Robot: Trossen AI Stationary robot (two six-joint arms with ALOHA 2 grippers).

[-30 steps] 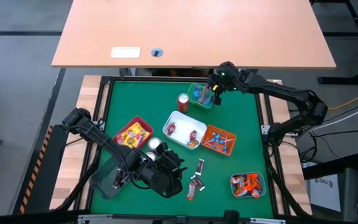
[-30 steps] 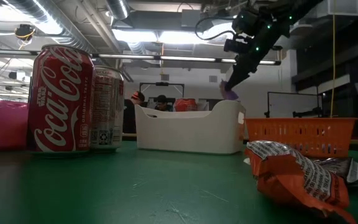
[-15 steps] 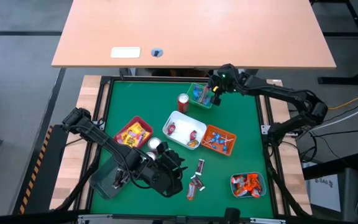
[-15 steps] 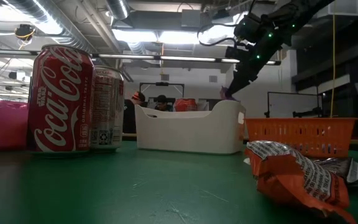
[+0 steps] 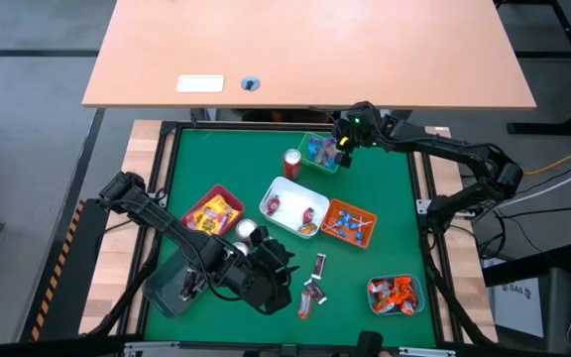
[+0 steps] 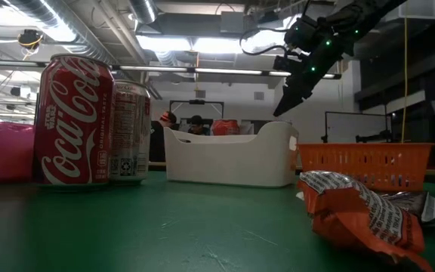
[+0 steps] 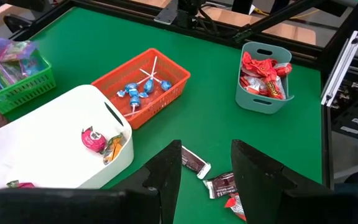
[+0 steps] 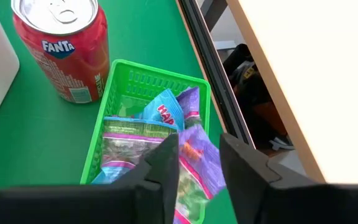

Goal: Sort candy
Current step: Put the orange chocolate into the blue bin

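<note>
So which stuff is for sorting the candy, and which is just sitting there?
For the job:
- loose dark bars
- purple-blue packets in the green tray
- lollipops
- red pieces
- yellow packets

Just lying about:
- Fanta can
- Coca-Cola can

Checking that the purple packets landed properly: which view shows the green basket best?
The right wrist view: green basket fills the frame, purple and blue packets inside. The high view shows it small; the left wrist view only partly; the low view not at all.
</note>
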